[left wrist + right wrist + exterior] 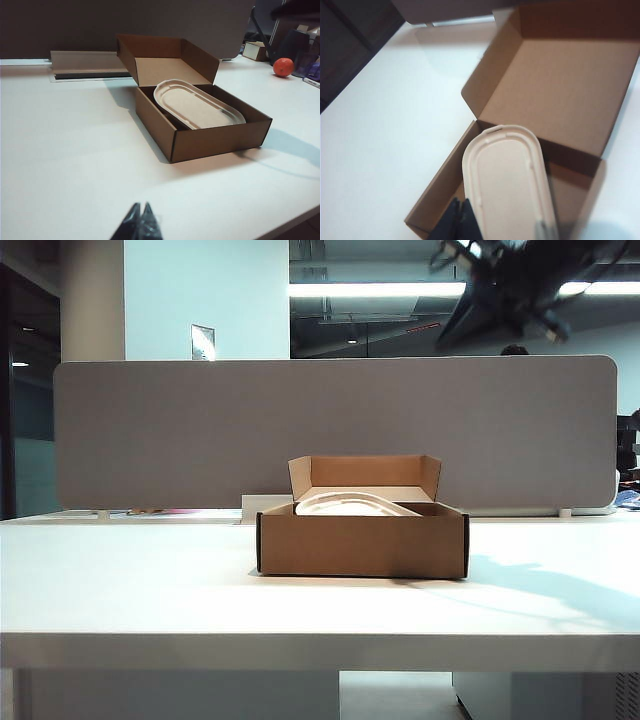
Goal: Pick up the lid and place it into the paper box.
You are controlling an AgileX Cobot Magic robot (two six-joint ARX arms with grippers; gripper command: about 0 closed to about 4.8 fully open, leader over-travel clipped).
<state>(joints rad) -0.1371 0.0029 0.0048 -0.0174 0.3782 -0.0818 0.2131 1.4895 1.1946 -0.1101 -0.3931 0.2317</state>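
The lid (345,504) lies tilted inside the paper box (362,543) at the centre of the white counter (150,590) — its rim propped on the box wall. The right gripper (461,220) hangs above, at two o'clock, jaws clenched and empty; the left gripper (138,225), jaws closed, sits low at the box's seven o'clock.

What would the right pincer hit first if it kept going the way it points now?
Probably the lid lying tilted in the paper box: the shut right pincer hangs above them, aimed down at the lid's near edge by the box wall. Depth is unclear.
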